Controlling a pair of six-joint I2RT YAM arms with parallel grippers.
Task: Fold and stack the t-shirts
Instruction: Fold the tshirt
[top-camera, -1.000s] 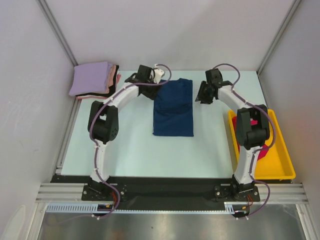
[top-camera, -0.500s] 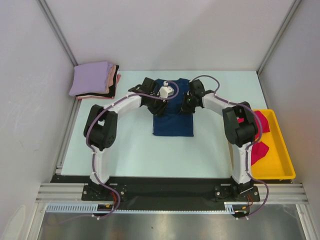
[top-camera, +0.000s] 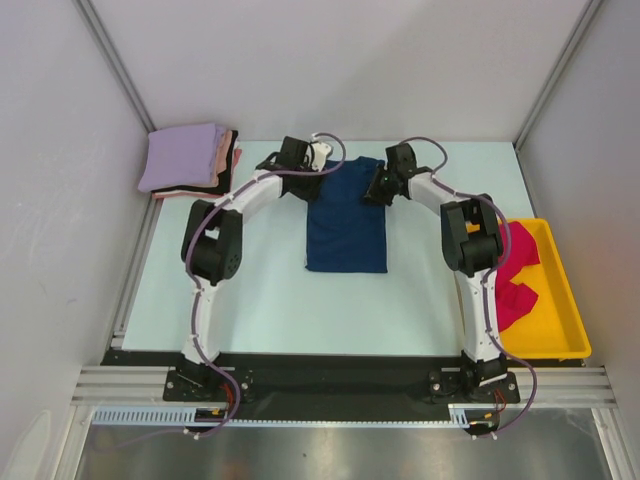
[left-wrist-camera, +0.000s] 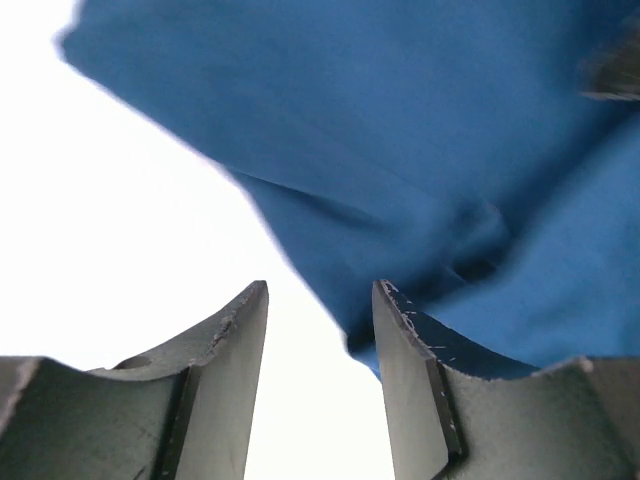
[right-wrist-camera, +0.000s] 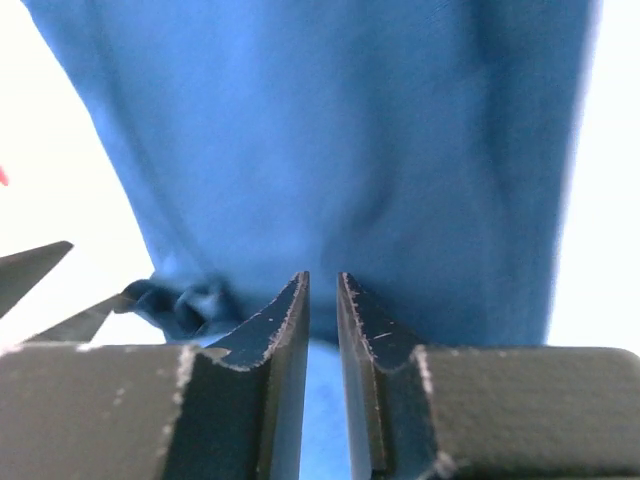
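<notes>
A navy t-shirt (top-camera: 346, 215), folded into a long strip, lies in the middle of the table. My left gripper (top-camera: 312, 170) is at its far left corner. In the left wrist view its jaws (left-wrist-camera: 320, 290) stand open, with the shirt's corner (left-wrist-camera: 400, 130) against the right finger. My right gripper (top-camera: 378, 188) is at the shirt's far right edge. In the right wrist view its jaws (right-wrist-camera: 323, 280) are nearly closed, with navy cloth (right-wrist-camera: 330, 130) in the narrow gap. A lavender shirt (top-camera: 185, 158) tops a folded stack at the far left.
Pink and black folded shirts (top-camera: 230, 158) show under the lavender one. A yellow tray (top-camera: 560, 320) at the right holds a crumpled crimson shirt (top-camera: 515, 285). Frame posts and walls close in the table's sides.
Both grippers swung in over the upper part of the navy shirt, then drew back to its far corners. The shirt's outline has not visibly shifted.
</notes>
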